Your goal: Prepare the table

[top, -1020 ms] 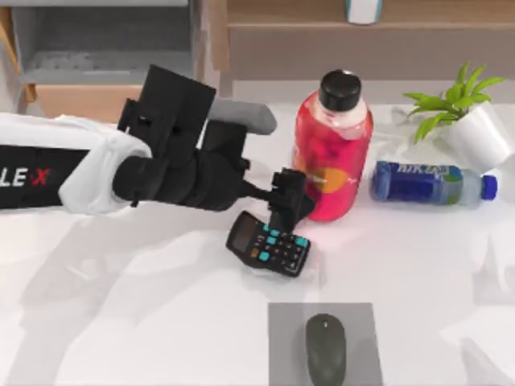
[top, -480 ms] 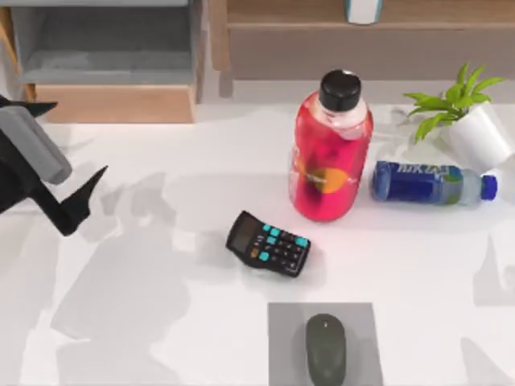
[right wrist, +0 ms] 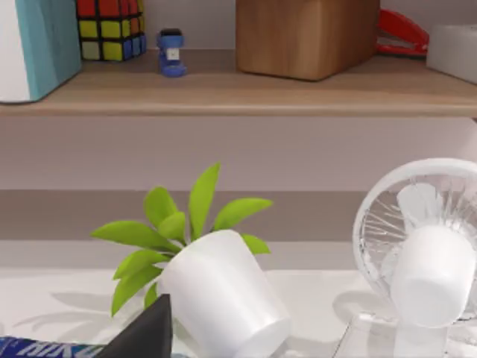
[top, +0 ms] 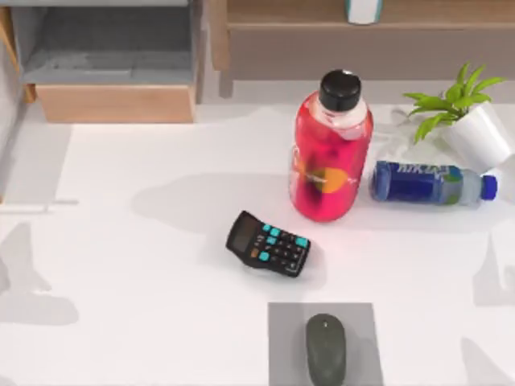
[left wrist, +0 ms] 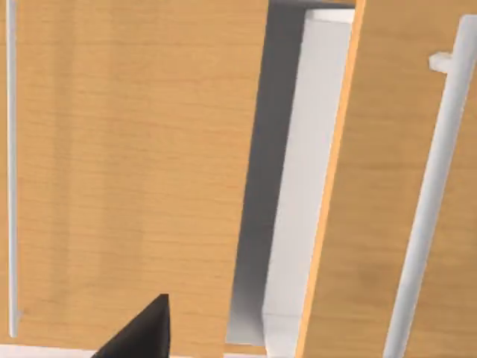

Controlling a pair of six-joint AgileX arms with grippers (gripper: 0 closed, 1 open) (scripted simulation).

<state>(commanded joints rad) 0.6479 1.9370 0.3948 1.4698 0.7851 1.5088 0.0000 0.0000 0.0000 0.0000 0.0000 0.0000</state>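
The white table (top: 137, 265) carries a black calculator (top: 268, 244) with teal keys, lying flat near the middle. Behind it stands a red bottle (top: 330, 153) with a black cap. A blue bottle (top: 430, 183) lies on its side to the right. A dark tip of my left gripper (left wrist: 141, 337) shows in the left wrist view in front of light-wood panels (left wrist: 127, 164). A dark tip of my right gripper (right wrist: 149, 333) shows in the right wrist view near the white plant pot (right wrist: 223, 306).
A dark mouse (top: 324, 347) rests on a grey mat (top: 282, 346) at the front edge. A potted plant (top: 471, 121) leans at the back right. A white fan (right wrist: 421, 253) stands beside it. The wooden shelf (top: 113, 56) runs along the back.
My left arm was over the calculator one second ago. It pulled back to the left and left the top view. The calculator and bottles lie where they were.
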